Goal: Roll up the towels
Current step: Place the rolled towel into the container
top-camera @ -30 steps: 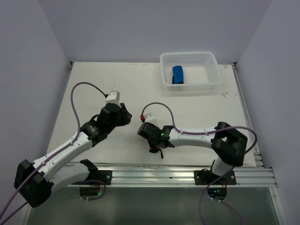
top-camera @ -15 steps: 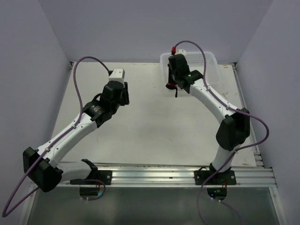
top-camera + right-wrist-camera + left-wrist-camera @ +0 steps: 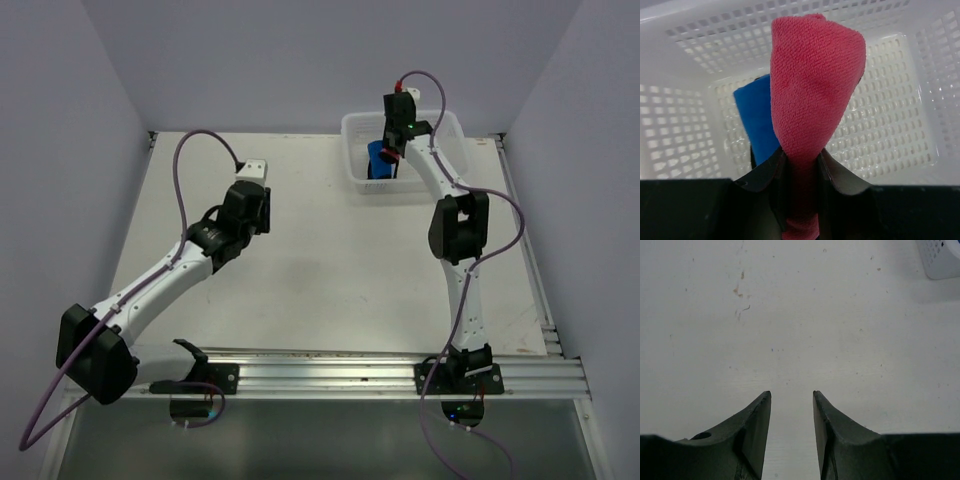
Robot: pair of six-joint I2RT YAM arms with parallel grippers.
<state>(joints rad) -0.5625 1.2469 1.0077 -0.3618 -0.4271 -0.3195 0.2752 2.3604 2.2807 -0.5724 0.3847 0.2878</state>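
Observation:
My right gripper [image 3: 801,156] is shut on the rolled pink-red towel [image 3: 812,85] and holds it above the inside of the white mesh basket [image 3: 685,125]. The rolled blue towel [image 3: 757,117] lies on the basket floor just left of it. In the top view the right gripper [image 3: 393,145] hangs over the basket [image 3: 440,175] at the back right, with the blue towel [image 3: 378,162] showing beside it; only a little of the pink-red towel shows there. My left gripper [image 3: 791,394] is open and empty over bare table; it also shows in the top view [image 3: 247,215].
The basket's corner [image 3: 940,257] shows at the top right of the left wrist view. The white table [image 3: 320,270] is ringed by walls at the left, back and right, with a metal rail [image 3: 380,372] along the front edge.
My right arm has swung from the table's front middle out to the basket at the back right, carrying the pink-red towel. My left arm has stretched farther toward the back.

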